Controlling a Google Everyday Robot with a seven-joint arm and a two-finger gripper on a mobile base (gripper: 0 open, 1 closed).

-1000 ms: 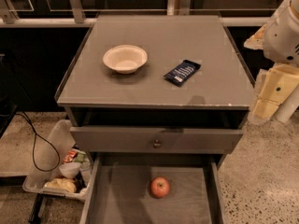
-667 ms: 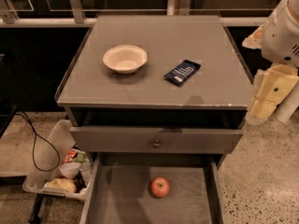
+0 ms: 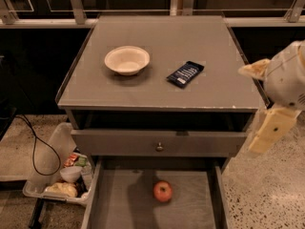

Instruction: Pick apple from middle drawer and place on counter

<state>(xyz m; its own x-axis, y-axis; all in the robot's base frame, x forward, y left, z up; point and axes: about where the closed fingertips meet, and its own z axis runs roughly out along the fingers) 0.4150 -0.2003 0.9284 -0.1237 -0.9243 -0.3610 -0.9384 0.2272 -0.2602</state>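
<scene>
Camera view from above and in front: the apple (image 3: 163, 191) is seen lying on the floor of the middle drawer (image 3: 128, 206), which is pulled out. It sits roughly at the drawer's centre, apart from both side walls. Just above it a drawer front with a small knob (image 3: 159, 146) is seen, and above that the counter (image 3: 157, 87). On the counter a cream bowl (image 3: 127, 59) and a dark packet (image 3: 185, 73) lie apart, with bare surface left along the front. The gripper (image 3: 272, 130) is held off to the right of the cabinet, above the counter's height and well apart from the apple. Nothing is gripped, and the gripper is fully open. The approach is judged to be in hand, the pick not yet begun. Next, a move leftward and down into the drawer is called for, kept forward of the knobbed front.
</scene>
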